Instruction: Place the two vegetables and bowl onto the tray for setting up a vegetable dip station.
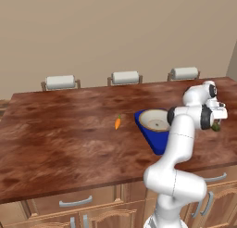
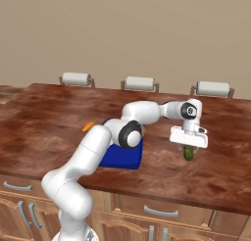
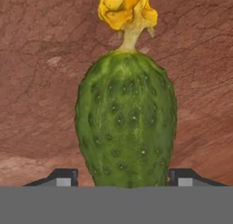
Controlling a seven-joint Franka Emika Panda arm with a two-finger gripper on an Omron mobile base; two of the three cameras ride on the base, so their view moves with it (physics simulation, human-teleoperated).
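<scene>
Claw [image 2: 188,148] is straddling the cucumber [image 3: 126,123] on the table [image 2: 220,171], fingers either side, not clamped yet, lining up a pickup.

Wall: plain beige wall [image 1: 115,32] behind everything, smooth, no pattern.
Bench: long bench [image 1: 60,143] with a reddish-brown wooden top, strong dark grain, slightly shiny.
Bench front: light brown wooden drawers [image 1: 74,201] and cabinet doors [image 2: 132,228] under the top, each with a grey curved metal handle [image 2: 161,212].
Seats: three stools behind the far edge of the bench, with pale grey cushions [image 1: 60,81] and brown wooden frames, standing in a row, apart from each other.
Light: soft and even, with a weak shine on the top.
</scene>
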